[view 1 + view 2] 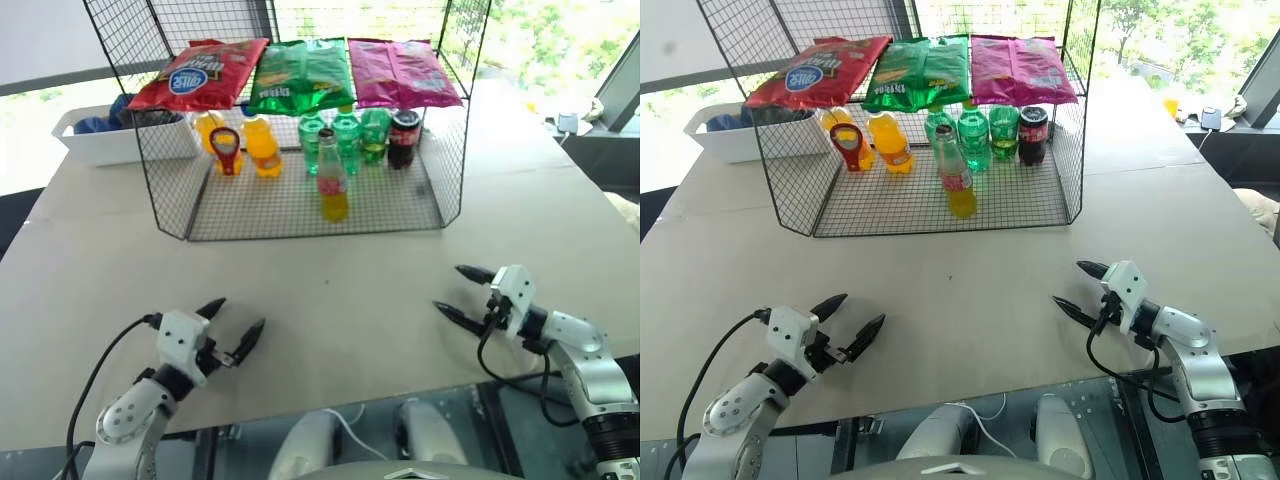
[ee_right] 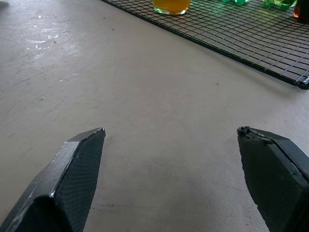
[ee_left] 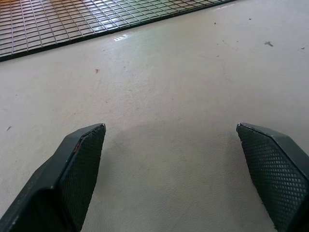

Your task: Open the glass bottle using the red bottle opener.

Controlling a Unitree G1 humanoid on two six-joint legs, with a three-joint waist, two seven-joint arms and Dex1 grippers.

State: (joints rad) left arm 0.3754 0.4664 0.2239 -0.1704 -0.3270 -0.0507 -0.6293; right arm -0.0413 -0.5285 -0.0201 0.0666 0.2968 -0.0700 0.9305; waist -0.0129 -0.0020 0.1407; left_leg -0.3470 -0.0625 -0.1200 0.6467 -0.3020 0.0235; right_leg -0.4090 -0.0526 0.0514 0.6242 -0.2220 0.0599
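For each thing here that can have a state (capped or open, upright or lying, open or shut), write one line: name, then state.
glass bottle: upright on the rack floor, cap on.
red bottle opener: propped against an orange bottle, untouched.
cola bottle: upright, capped.
chip bags: lying flat on the rack top, sealed.
left gripper: open, holding nothing.
right gripper: open, holding nothing.

Open table [image 1: 330, 300] before wire rack [image 1: 170, 190]

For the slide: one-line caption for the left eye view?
Both pincers, left pincer and right pincer, open over the table; glass bottle and red bottle opener untouched.
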